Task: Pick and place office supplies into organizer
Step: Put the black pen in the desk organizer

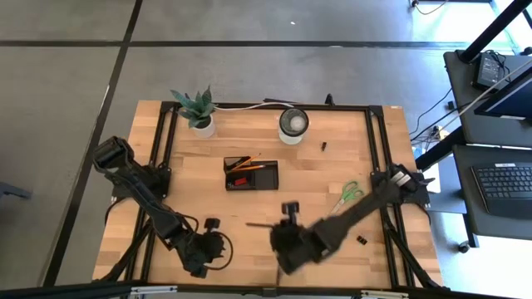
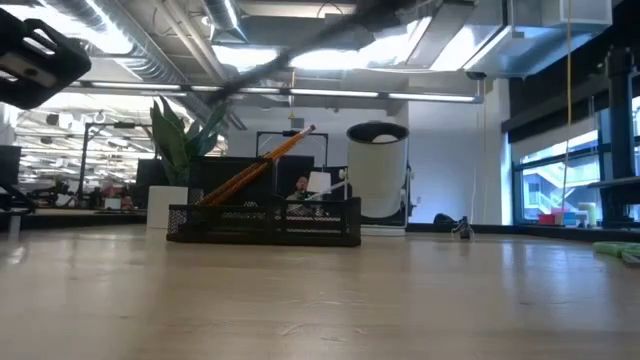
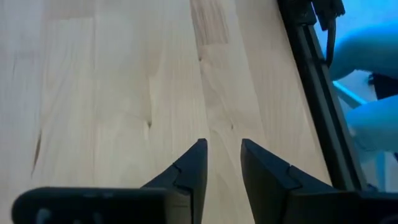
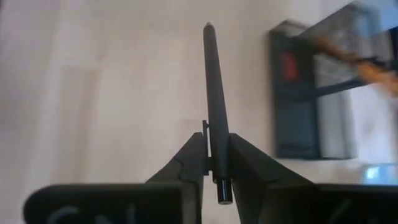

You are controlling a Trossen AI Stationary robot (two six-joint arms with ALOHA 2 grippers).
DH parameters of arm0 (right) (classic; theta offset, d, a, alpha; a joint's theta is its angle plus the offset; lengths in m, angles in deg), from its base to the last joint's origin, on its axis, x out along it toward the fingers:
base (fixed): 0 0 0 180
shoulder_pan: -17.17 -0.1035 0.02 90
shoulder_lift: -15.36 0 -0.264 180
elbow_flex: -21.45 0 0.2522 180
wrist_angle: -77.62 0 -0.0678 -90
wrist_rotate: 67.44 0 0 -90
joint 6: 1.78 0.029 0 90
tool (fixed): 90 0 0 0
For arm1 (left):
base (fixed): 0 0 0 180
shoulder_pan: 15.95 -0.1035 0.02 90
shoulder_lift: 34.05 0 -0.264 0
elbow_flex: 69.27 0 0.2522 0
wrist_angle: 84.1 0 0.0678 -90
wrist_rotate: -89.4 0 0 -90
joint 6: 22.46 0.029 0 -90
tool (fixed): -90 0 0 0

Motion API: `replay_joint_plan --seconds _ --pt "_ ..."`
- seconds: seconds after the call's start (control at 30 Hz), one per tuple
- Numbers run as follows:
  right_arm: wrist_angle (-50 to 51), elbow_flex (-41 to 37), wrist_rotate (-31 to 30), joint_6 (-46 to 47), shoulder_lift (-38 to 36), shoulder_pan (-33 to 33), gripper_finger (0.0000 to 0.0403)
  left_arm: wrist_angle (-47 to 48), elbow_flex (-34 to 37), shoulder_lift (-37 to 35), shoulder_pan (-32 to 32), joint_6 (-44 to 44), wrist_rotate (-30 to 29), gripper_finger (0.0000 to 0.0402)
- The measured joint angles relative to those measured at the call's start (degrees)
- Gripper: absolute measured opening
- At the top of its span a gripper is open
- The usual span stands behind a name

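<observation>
Pen: black pen [image 4: 214, 106] clamped between right pincer [image 4: 216, 163] fingers, lifted off tabletop [image 1: 316, 178], near front edge around 6 o'clock of organizer [image 1: 250, 174].
Pen axis: long and straight, running out ahead of the pincer, tip leading, butt poking back past the fingers.
Key relation: organizer at roughly 11 o'clock from the held pen in the high view; open compartments well apart from the tip.
Organizer contents: orange pencils [image 1: 243, 163] leaning over the wall, small red eraser [image 4: 287, 66] inside.
Nearer arm: right, by far.
Right arm pose: stretched low from the 3 o'clock side toward front centre.
Left pincer [image 3: 222, 163]: released, narrow gap, nothing between, hovering over bare wood at 7 o'clock corner.
Remaining: green-handled scissors [image 1: 348, 196] at 4 o'clock of organizer.
</observation>
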Motion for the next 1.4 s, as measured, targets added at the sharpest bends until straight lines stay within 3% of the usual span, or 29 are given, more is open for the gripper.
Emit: replay_joint_plan --seconds 0.2,0.43,0.57,0.83,1.1,1.4 --pt "9.0 14.0 2.7 -8.5 -0.1 9.3 0.0054 0.4 0.0 -0.1 0.0 -1.9 0.9 0.0086" --pt "11.3 21.2 18.3 -16.1 -0.1 23.2 0.0054 0.5 0.0 -0.1 0.1 -1.9 4.8 0.0086" --pt "11.8 20.7 26.4 -16.8 0.0 31.1 0.0054 0.5 0.0 -0.1 0.3 -1.9 6.3 0.0086" --pt "9.1 16.0 33.2 -18.9 0.0 39.9 0.0054 1.6 -0.1 -0.2 0.3 -1.8 7.0 0.0086" --pt "1.0 9.4 39.1 -21.1 0.0 40.9 0.0054 3.2 -0.1 -0.2 0.3 -1.8 6.5 0.0086" --pt "-4.6 3.8 39.2 -22.5 0.3 40.7 0.0054 3.2 -0.1 -0.2 0.3 -1.9 6.2 0.0086"
